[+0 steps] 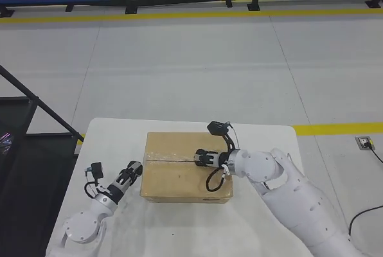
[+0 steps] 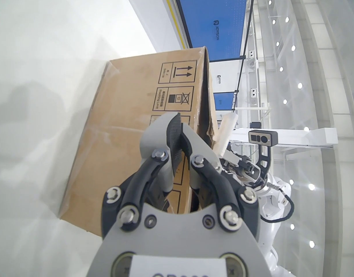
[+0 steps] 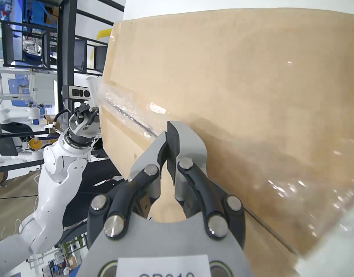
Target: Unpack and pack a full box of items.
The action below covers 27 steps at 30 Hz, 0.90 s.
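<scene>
The box (image 1: 186, 168) sits on the white counter (image 1: 178, 225), roughly in the middle and closed. Its top seam is covered by a strip of clear tape (image 3: 127, 108). From that I judge the unpacking has barely started, since nothing can come out until the tape gives.

My right pincer (image 3: 168, 142) is on top of the box with its tips right at the taped seam, partway along it. Its pads are pressed together, and I can see nothing between them. I think it is kept narrow so the two tips work as one point to dig under or drag along the tape.

My left pincer (image 2: 178, 128) is at the end wall of the box (image 2: 130, 122), close to the upper edge, and its pads are also drawn together and empty. Just past it a loose tail of tape (image 2: 227, 128) stands up off the box's rim. I take it the pincer is placed there either to steady the box against the other arm's push or to be near that tail. Whether it touches the cardboard I cannot tell.

By count there is one box, one strip of tape with one free end, and one counter. Both pincers are closed with nothing in them.
</scene>
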### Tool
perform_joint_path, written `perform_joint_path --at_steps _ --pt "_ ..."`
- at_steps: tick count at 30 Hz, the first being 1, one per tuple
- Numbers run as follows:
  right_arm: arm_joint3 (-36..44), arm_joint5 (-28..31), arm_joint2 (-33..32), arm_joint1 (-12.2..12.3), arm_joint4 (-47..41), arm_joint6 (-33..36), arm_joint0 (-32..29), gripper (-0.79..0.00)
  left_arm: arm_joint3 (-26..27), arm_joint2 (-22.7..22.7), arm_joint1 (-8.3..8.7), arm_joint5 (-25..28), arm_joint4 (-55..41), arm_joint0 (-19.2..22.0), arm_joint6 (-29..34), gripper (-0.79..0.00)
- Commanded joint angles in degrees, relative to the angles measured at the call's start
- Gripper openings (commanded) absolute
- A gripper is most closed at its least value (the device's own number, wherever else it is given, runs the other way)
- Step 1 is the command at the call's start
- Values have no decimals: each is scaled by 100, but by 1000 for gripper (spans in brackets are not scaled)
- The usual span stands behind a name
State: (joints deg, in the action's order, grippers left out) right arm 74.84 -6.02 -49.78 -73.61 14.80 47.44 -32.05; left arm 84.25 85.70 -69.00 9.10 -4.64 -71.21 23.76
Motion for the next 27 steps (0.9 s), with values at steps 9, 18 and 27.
perform_joint_path --at_steps 9,18,27 --pt "-822 60 994 -537 -189 -426 743 -785 17 -124 -12 9 -6 5 -8 -785" --pt "-1574 98 1701 -1133 -400 -826 1314 -785 -1 -167 -13 14 -19 27 10 -785" --pt "-2380 432 2033 -1659 -664 -1116 1649 -785 -17 -64 7 73 -108 -16 77 -785"
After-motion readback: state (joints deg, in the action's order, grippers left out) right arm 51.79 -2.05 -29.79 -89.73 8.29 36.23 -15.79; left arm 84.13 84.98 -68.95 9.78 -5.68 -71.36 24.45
